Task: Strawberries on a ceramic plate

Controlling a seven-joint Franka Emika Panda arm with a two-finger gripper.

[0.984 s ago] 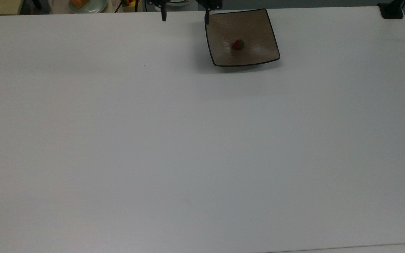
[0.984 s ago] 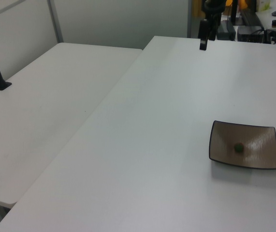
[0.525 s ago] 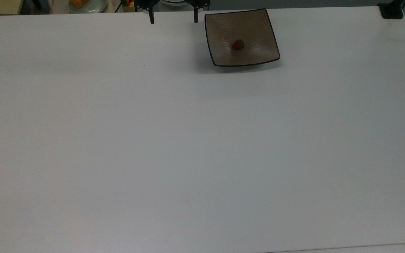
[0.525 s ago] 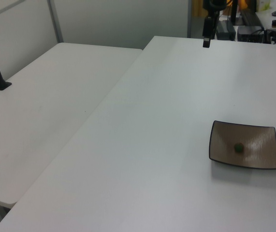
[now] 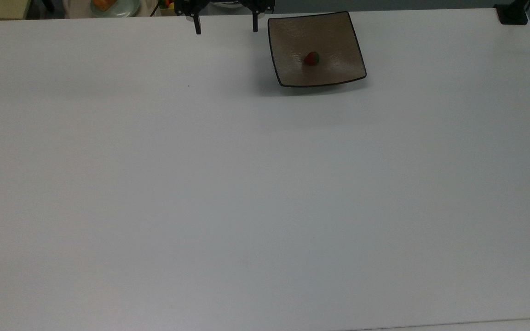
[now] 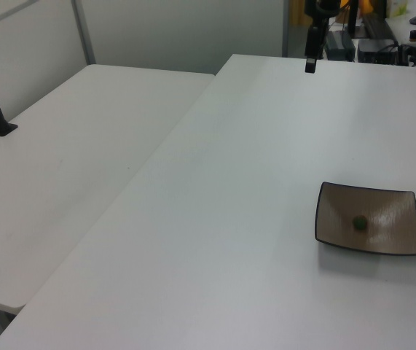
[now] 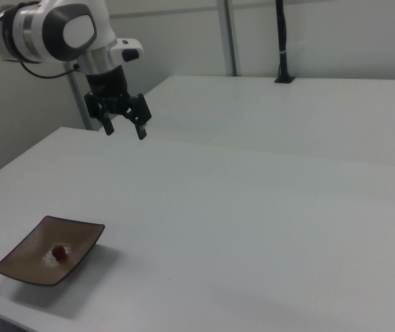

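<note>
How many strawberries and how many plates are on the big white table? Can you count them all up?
strawberry: 1
ceramic plate: 1
Total: 2

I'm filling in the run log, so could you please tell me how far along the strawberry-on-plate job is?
It looks done: the strawberry lies near the middle of the ceramic plate, also seen in the right view. Nothing is in hand: the tool is open and empty, up off the white table, away from the plate. Nothing appears left to place; at most the arm may need to park.
</note>
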